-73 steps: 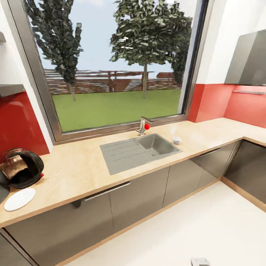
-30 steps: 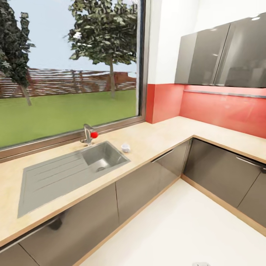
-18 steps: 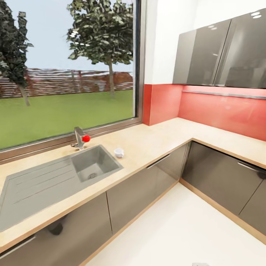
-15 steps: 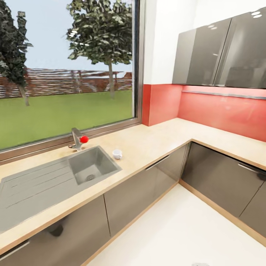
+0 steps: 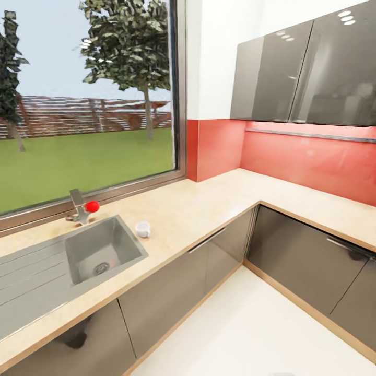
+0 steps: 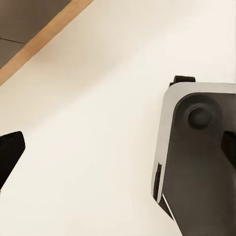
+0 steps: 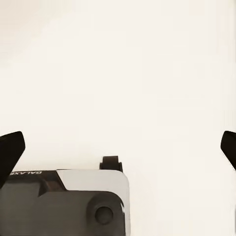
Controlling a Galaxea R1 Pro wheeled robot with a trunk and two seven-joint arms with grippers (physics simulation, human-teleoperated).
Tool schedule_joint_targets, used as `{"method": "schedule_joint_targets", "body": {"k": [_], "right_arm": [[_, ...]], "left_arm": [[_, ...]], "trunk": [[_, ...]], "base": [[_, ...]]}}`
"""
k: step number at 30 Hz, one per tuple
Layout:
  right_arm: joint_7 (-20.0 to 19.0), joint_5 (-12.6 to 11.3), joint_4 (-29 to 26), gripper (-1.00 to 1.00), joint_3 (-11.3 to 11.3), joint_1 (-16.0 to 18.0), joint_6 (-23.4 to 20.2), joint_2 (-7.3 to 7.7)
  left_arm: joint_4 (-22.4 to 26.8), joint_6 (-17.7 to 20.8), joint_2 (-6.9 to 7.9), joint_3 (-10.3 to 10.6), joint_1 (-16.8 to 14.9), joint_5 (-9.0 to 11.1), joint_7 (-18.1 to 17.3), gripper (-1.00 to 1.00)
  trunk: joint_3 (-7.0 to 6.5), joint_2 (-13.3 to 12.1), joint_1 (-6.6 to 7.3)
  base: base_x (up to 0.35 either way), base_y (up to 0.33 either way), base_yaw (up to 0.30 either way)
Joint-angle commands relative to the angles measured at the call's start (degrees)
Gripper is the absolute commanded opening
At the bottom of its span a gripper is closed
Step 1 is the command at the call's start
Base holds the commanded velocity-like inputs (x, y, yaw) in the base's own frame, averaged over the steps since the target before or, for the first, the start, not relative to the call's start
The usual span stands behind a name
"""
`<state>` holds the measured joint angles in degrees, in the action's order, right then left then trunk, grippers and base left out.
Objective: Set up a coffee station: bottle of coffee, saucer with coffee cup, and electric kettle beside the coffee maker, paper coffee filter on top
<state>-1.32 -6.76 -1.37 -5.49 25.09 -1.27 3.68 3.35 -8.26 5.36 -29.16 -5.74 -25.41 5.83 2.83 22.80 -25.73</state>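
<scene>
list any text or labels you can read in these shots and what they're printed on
"GALAX": pale letters on the dark robot body part in the right wrist view; the word is cut off there, so the rest cannot be read.
No other text can be read: the coffee cup, the sink, the tap and the wall cabinets carry no legible marking.

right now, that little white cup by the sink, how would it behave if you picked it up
The coffee cup looks tiny, so probably light. Its white glazed look suggests ceramic: likely stiff, slippery and breakable. It stands upright on the kitchen countertop beside the sink, so a careless push might slide or tip it.
</scene>
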Motion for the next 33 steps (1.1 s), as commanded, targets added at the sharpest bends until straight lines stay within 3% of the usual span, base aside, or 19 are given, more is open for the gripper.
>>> {"method": "schedule_joint_targets", "body": {"k": [1, 8, 18, 26, 33], "right_arm": [[-0.2, -0.6, 0.0, 1.00, -0.5, 0.0, -0.1, 0.01], [-0.1, -0.6, 0.0, 1.00, -0.5, 0.0, -0.1, 0.01], [-0.1, -0.6, -0.1, 1.00, -0.5, 0.0, -0.1, 0.01], [-0.1, -0.7, -0.1, 1.00, -0.5, 0.0, -0.1, -0.07], [-0.1, -0.7, -0.1, 1.00, -0.5, 0.0, -0.1, -0.08]], "left_arm": [[-0.1, -0.3, 0.01, -0.4, -0.1, -0.6, 0.2, 1.00], [-0.1, -0.3, -0.04, -0.4, -0.1, -0.6, 0.2, 1.00], [-0.1, -0.3, 0.00, -0.5, -0.1, -0.5, 0.2, 1.00], [0.0, -0.3, 0.00, -0.6, -0.1, -0.5, 0.3, 1.00], [0.0, -0.4, -0.08, -0.7, -0.1, -0.3, 0.3, 1.00]], "trunk": [[0.13, 0.1, -0.06], [0.13, 0.1, -0.06], [0.13, 0.1, -0.06], [0.13, 0.1, -0.06], [0.13, 0.1, -0.06]], "base": [[0.283, -0.212, -0.256], [0.284, -0.212, -0.233], [0.269, -0.225, -0.024], [0.032, -0.306, 0.211], [-0.158, -0.292, 0.273]]}}
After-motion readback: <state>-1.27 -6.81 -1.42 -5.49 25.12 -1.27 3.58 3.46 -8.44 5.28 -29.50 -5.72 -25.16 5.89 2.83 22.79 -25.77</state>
